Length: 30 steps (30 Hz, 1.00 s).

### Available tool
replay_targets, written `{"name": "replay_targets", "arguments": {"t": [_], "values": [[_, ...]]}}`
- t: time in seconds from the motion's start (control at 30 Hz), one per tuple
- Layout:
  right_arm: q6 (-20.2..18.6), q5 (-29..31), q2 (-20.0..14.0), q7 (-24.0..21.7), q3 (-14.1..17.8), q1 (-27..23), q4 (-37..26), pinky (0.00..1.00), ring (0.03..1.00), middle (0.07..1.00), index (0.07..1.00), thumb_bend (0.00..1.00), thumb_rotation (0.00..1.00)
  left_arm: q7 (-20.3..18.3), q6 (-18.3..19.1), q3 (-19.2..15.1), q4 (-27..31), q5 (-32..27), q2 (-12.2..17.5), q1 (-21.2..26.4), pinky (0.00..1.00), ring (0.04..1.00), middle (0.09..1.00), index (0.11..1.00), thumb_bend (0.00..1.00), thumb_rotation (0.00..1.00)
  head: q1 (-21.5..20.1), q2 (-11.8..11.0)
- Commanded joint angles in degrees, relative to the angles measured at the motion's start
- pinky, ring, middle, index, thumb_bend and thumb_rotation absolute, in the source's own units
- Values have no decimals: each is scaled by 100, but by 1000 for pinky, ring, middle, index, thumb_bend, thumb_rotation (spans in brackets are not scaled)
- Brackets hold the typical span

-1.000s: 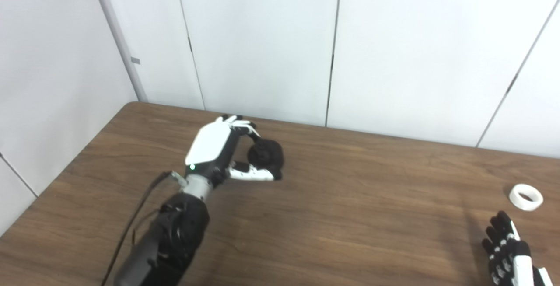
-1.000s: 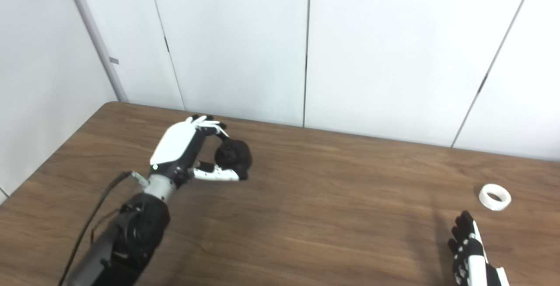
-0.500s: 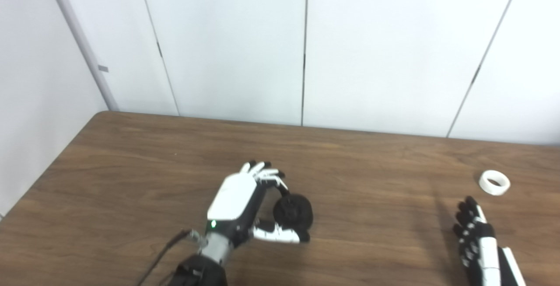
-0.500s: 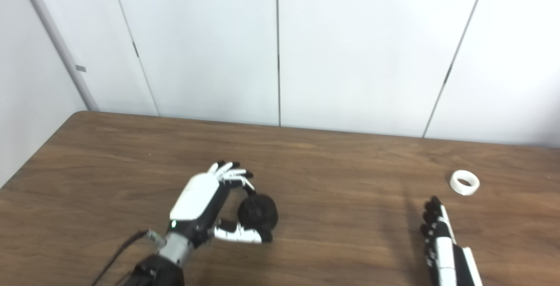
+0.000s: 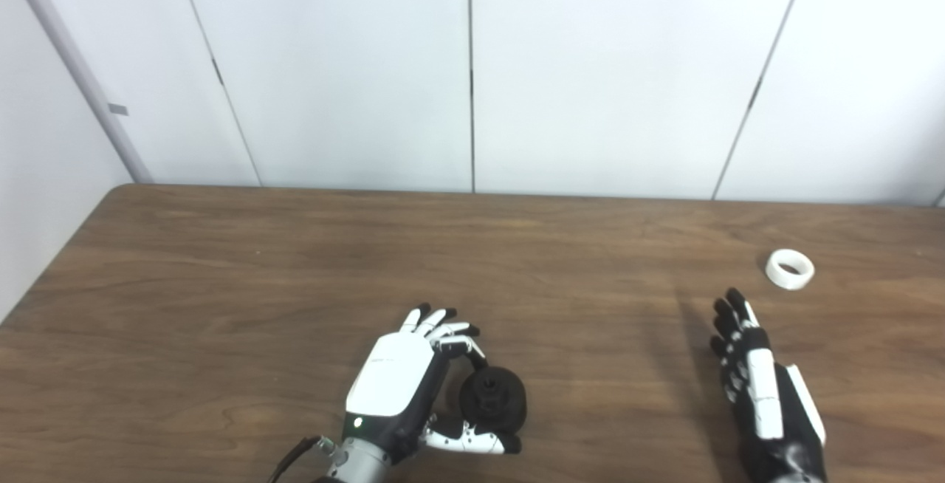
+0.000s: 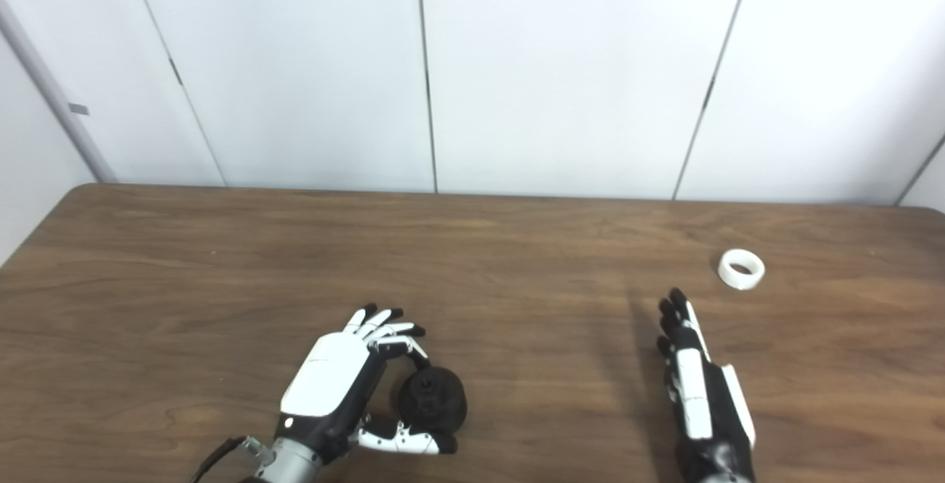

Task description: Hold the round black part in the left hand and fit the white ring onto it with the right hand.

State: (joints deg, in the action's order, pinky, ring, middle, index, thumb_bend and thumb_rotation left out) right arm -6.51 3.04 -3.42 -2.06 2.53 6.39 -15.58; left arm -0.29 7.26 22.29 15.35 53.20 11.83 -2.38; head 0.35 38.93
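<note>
The left hand (image 5: 402, 387) clasps the round black part (image 5: 492, 396), partly hiding it; the right hand (image 5: 760, 387) is spread, empty.

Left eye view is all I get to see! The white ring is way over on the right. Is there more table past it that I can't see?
Observer: Yes. The right eye view shows a wider strip of table to the right of the white ring, and it shows only wood grain there.
Operator: Ooh! And is there more wall over there too?
Observer: A bit. One more wall seam slants down to the table's far edge at the right. Your view barely catches it in the corner.
</note>
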Motion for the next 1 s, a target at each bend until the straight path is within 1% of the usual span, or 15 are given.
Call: {"name": "replay_targets", "arguments": {"t": [0.0,0.27,0.63,0.73,0.8,0.83,0.87,0.9,0.97], "values": [[4,-55,22,31,-25,-137,-242,1000,1000,971,992,569,1000,168,-198,41,15,187,-12,40,1000,918,802,483,524,51,-6,18],[-143,-104,49,70,-48,-138,-386,1000,1000,977,993,578,1000,465,-515,120,-380,464,43,-9,1000,905,792,484,524,53,-76,131],[-220,-79,75,97,-15,-142,-493,1000,1000,975,986,562,1000,734,-666,168,-760,548,6,23,1000,897,793,484,524,53,-120,208],[-244,-236,29,168,8,-167,-508,1000,989,959,965,571,1000,737,-667,169,-773,531,18,26,1000,894,791,484,524,53,-112,230],[-309,-409,-52,197,8,-232,-552,1000,984,954,938,553,938,712,-660,163,-777,519,29,34,1000,894,790,484,524,54,-129,244],[-348,-562,-102,233,4,-281,-580,1000,982,949,919,535,871,694,-657,157,-780,506,34,38,1000,894,790,484,524,54,-149,249],[-428,-752,-152,280,1,-334,-614,975,966,933,893,525,796,682,-658,151,-783,487,37,42,1000,896,791,484,524,54,-160,252],[-533,-959,-220,321,2,-403,-651,950,952,919,861,539,716,666,-652,143,-779,475,38,47,1000,898,793,484,524,54,-180,259],[-833,-1451,-373,383,-13,-547,-738,946,940,913,814,587,602,586,-613,133,-734,475,47,55,1000,898,794,484,524,54,-218,267]]}}
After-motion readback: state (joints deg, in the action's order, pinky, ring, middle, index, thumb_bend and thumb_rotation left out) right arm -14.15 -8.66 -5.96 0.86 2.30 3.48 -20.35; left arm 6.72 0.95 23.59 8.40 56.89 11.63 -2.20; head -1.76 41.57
